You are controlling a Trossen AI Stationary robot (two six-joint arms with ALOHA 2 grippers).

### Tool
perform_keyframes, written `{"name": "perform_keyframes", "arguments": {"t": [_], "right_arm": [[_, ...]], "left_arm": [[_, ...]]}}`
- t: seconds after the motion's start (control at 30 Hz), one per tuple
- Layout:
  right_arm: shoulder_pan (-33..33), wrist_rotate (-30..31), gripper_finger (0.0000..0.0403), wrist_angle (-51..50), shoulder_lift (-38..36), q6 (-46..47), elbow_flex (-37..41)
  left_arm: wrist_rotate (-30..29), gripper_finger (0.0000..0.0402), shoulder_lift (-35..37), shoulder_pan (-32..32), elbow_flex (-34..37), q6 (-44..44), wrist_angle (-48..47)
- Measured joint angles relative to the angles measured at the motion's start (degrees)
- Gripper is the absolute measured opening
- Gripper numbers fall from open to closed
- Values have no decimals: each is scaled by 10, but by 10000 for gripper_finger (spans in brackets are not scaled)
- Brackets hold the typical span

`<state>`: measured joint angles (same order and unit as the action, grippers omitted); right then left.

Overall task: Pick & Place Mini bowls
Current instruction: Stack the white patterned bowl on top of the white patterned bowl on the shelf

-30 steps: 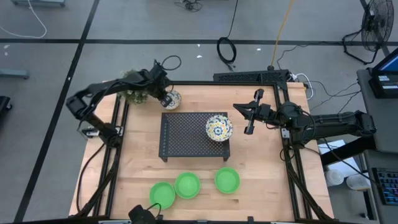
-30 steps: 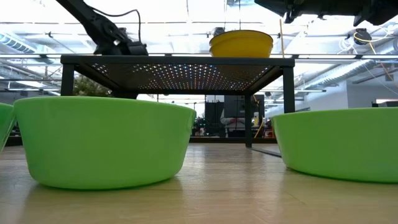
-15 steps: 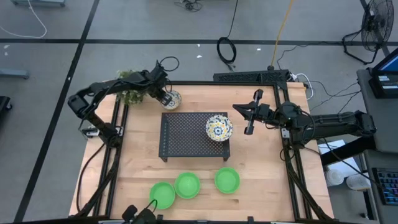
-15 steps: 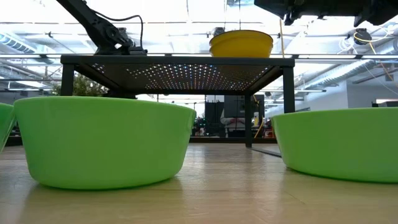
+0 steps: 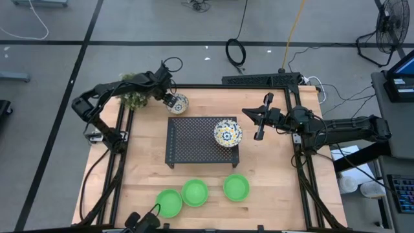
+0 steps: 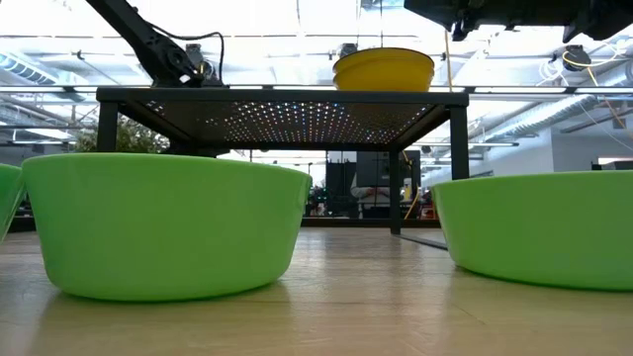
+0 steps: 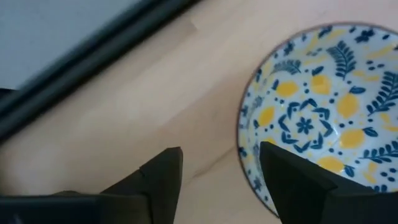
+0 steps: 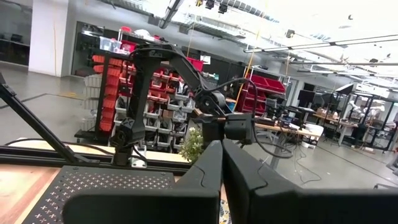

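Note:
A white bowl with a blue-and-yellow pattern [image 5: 179, 103] rests on its base at the table's far left, next to the potted plant [image 5: 134, 94]. My left gripper [image 7: 221, 171] is open above this bowl [image 7: 317, 112]. One finger [image 7: 163, 177] is outside the rim and the other [image 7: 292, 183] is over the inside. A second patterned bowl [image 5: 228, 132] sits on the black rack's [image 5: 194, 142] right end and shows in the low view [image 6: 384, 69]. Three green bowls [image 5: 169, 201] [image 5: 195, 192] [image 5: 236, 187] rest near the front edge. My right gripper [image 5: 249, 114] is shut and empty, right of the rack.
The black perforated rack stands mid-table on legs [image 6: 458, 163]. The plant is close to my left arm [image 5: 103, 97]. Bare wood [image 5: 272, 168] lies between the rack, the green bowls and the right edge. Cables and a fan are on the floor beyond the table.
My left gripper has moved a little up and toward the table's far left corner, opening over the patterned bowl. The bowl has kept its place.

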<state>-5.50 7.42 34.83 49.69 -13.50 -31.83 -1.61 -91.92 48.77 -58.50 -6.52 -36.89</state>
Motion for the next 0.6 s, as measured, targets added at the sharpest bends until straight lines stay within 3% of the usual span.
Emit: {"name": "perform_keyframes", "arguments": {"t": [0.3,0.6], "right_arm": [[0,0,0,0,0,0,0],[0,0,0,0,0,0,0]], "left_arm": [[3,173,-60,-2,0,3,20],[1,107,-55,-2,0,3,30]]}}
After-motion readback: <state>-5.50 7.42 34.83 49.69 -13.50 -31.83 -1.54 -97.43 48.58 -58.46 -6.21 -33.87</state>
